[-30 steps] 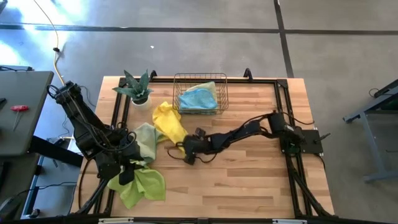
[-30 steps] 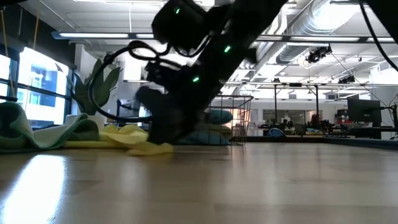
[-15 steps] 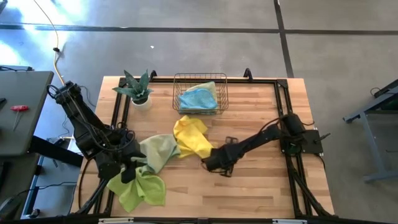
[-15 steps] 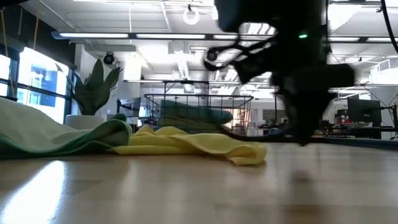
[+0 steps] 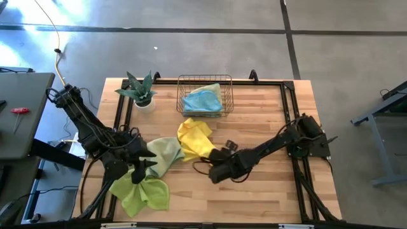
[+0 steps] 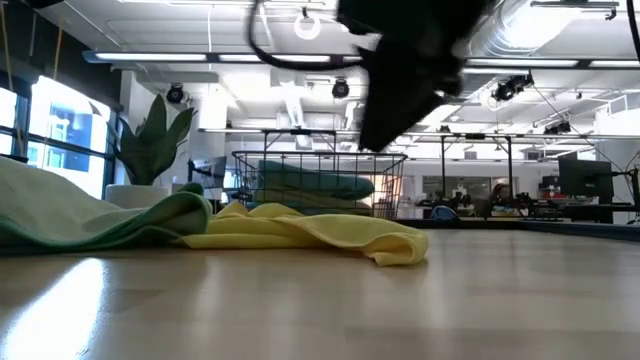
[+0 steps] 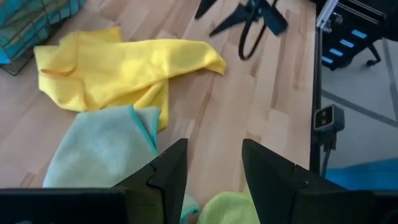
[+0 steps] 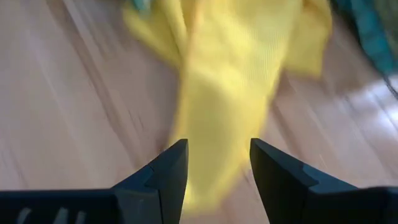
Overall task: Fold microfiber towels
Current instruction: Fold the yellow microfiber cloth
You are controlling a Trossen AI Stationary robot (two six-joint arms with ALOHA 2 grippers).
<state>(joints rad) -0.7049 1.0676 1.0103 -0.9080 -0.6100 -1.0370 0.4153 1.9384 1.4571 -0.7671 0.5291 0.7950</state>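
A yellow towel (image 5: 196,138) lies crumpled on the table's middle, in front of the wire basket; it also shows in the low view (image 6: 310,232) and the left wrist view (image 7: 118,62). A pale sage towel (image 5: 162,154) lies to its left, its edge against the yellow one. A lime green towel (image 5: 141,193) lies at the near left. A light blue towel (image 5: 203,100) sits in the basket. My right gripper (image 8: 214,168) is open and empty above the table, on the near side of the yellow towel (image 8: 230,81). My left gripper (image 7: 214,168) is open and empty over the sage and lime towels.
The wire basket (image 5: 205,81) stands at the far middle and a potted plant (image 5: 138,89) at the far left. A dark frame (image 5: 289,121) runs along the table's edges. Bare wood lies to the right of my right arm and along the near edge.
My right gripper has gone toward the table's right and near edges, and the yellow towel has slid with it from beside the plant to the table's middle. The gripper has then risen clear of the towel. The sage towel has spread toward the right.
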